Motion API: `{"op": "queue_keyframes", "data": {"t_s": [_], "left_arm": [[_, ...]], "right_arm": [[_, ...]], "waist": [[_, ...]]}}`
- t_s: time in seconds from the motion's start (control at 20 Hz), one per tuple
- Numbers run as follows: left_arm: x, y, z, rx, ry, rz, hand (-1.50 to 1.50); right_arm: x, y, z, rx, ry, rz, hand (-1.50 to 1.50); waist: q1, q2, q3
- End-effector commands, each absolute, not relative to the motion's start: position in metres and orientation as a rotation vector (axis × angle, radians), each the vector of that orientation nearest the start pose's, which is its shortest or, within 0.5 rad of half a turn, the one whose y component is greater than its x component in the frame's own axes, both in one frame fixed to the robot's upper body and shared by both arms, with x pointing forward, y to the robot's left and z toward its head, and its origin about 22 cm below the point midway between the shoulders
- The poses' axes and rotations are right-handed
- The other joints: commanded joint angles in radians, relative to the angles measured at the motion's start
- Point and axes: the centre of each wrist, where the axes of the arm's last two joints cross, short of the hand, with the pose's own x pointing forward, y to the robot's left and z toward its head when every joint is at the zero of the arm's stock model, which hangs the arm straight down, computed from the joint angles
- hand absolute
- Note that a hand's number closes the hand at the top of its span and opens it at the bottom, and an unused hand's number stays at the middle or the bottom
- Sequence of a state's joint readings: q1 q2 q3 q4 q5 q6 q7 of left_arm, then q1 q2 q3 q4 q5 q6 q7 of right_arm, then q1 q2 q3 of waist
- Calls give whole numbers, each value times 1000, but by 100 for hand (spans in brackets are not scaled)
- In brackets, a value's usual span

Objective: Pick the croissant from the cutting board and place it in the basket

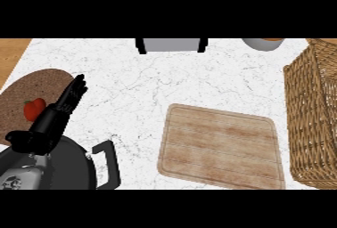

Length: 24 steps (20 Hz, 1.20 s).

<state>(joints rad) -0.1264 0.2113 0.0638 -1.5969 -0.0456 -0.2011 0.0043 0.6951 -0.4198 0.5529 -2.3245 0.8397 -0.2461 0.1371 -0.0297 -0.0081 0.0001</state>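
The cutting board [222, 146] is lying bare on the white desk [164, 80], and no croissant is showing on it or anywhere else in the head view (it may be sitting inside the wicker basket [313, 116], whose interior is hidden). The left hand [63, 109] is resting at the left over a brown mat [26, 89], fingers [76, 89] straight and holding nothing. The right hand is not showing. The basket is standing just right of the board.

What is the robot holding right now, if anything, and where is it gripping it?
Nothing is held. The left hand shows straight fingers above the counter, touching no object. The right hand is out of view, and the cutting board has no croissant on it.
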Motion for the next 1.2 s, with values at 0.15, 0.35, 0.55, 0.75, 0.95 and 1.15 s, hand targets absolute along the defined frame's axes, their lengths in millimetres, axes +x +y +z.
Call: {"op": "queue_keyframes", "data": {"t_s": [0.15,0.35,0.55,0.75,0.95,1.15], "left_arm": [[277,272,51,71,-1670,-357,0],[269,270,56,88,-1690,-342,0],[267,273,57,64,-1693,-360,0],[285,270,70,83,-1682,-354,0],[279,264,58,45,-1700,-375,0],[277,262,53,37,-1681,-384,0]], "right_arm": [[42,-210,149,-548,-1783,500,150],[35,-218,159,-601,-1749,481,150],[38,-227,166,-747,-1718,472,150],[49,-234,168,-812,-1714,446,150],[63,-240,169,-835,-1722,374,150],[87,-251,172,-932,-1685,291,150]], "waist": [[-14,2,-1],[-12,-3,-1],[3,3,-3],[5,11,-3],[19,14,-3],[33,15,-4]]}}
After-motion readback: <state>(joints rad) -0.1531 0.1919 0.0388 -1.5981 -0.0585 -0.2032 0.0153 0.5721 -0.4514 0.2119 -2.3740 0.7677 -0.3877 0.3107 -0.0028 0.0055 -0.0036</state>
